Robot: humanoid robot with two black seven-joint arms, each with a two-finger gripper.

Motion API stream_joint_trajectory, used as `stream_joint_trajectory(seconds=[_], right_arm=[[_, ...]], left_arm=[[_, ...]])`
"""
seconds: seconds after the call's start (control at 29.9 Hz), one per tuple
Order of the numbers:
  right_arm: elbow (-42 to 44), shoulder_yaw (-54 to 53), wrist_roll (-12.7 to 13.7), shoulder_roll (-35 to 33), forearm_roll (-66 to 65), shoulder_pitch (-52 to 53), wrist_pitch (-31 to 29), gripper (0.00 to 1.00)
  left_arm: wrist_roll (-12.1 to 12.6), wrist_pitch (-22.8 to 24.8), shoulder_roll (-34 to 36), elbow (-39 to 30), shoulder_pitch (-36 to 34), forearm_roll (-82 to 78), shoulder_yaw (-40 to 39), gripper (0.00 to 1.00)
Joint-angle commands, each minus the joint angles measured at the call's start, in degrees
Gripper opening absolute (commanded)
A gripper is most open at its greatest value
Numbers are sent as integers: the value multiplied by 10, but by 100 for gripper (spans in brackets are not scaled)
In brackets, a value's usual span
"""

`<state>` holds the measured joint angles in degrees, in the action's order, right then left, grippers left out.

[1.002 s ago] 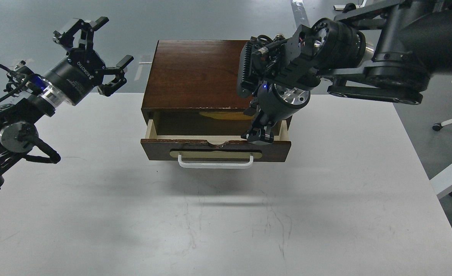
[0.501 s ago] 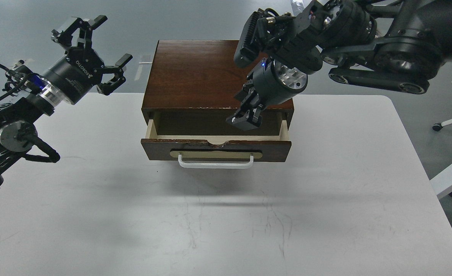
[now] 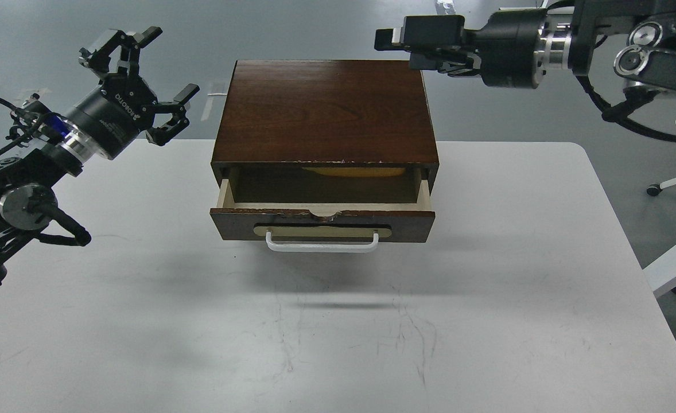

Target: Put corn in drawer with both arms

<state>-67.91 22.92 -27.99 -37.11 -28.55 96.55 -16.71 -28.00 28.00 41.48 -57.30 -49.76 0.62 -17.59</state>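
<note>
Drawing the right arm back comes next: left gripper [image 3: 143,74] at 10 o'clock gapes empty; right gripper [image 3: 412,43], unclear, hangs at 1 o'clock; leave the drawer open.

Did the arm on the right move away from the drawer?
Yes. The right gripper was down at the open drawer a second ago; now it is raised up behind the cabinet's back right corner.

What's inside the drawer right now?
The corn lies at the back of the open drawer. Only a yellow sliver shows; the cabinet top covers the rest.
</note>
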Motion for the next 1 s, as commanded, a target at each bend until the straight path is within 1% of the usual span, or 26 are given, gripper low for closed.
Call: stream_joint_trajectory(seconds=[0.0, 0.03, 0.07, 0.13, 0.3, 0.47, 0.6, 0.7, 0.97], right_arm=[[1, -92, 0, -46, 39, -114, 3, 98], [1, -131, 0, -53, 55, -159, 3, 98], [1, -152, 0, -55, 64, -182, 3, 98], [11, -217, 0, -55, 116, -265, 14, 98], [54, -298, 0, -46, 197, -351, 30, 99], [69, -311, 0, -29, 244, -395, 31, 99], [74, -320, 0, -7, 247, -449, 33, 100], [82, -330, 0, 5, 246, -469, 34, 100], [82, -355, 0, 10, 246, -480, 33, 100]], left_arm=[[0, 0, -3, 0, 5, 0, 0, 98], [0, 0, -3, 0, 6, 0, 0, 98], [0, 0, -3, 0, 7, -1, 0, 98], [0, 0, -3, 0, 12, -1, 0, 98], [0, 0, -3, 0, 21, -3, 0, 98], [0, 0, -4, 0, 28, -4, 0, 98], [0, 0, -5, -2, 29, -4, -9, 98], [0, 0, -9, -2, 29, -4, -9, 98], [0, 0, -11, -1, 29, -4, -9, 98]])
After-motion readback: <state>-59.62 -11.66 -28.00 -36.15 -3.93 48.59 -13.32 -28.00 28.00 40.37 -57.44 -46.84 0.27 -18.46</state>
